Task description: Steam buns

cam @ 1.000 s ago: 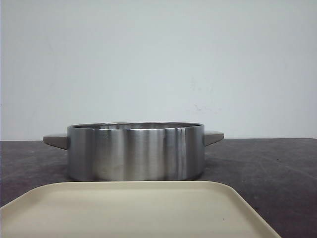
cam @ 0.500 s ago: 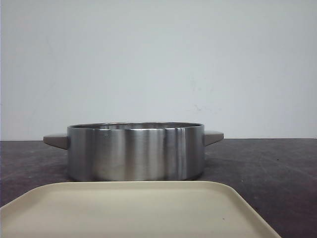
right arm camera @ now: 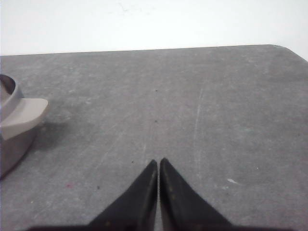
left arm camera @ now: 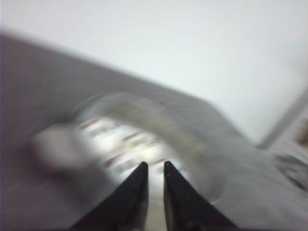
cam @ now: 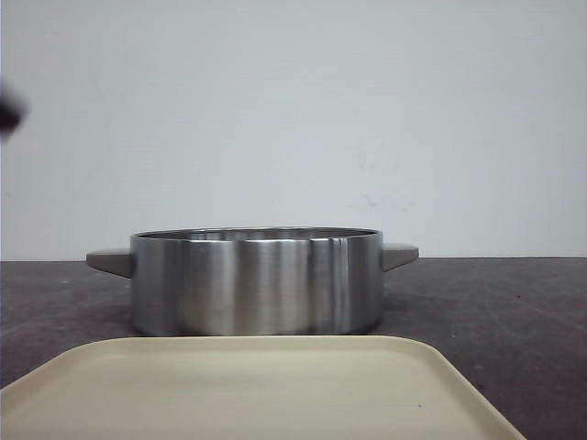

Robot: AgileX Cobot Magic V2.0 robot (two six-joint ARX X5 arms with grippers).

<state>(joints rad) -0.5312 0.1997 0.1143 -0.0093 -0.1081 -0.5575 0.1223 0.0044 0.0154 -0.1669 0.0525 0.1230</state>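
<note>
The table (cam: 514, 302) bears a tray (cam: 248, 385) nearest the camera and a steel pot (cam: 257, 280) behind it. The tray's visible part carries nothing. The front view cannot see into the pot. The blurred left wrist view shows pale shapes inside it, probably the buns (left arm camera: 130, 147), so loading looks done and covering remains. The left claw (left arm camera: 155, 168) is narrowly parted and empty; the right claw (right arm camera: 159, 166) is pinched together, empty.
</note>
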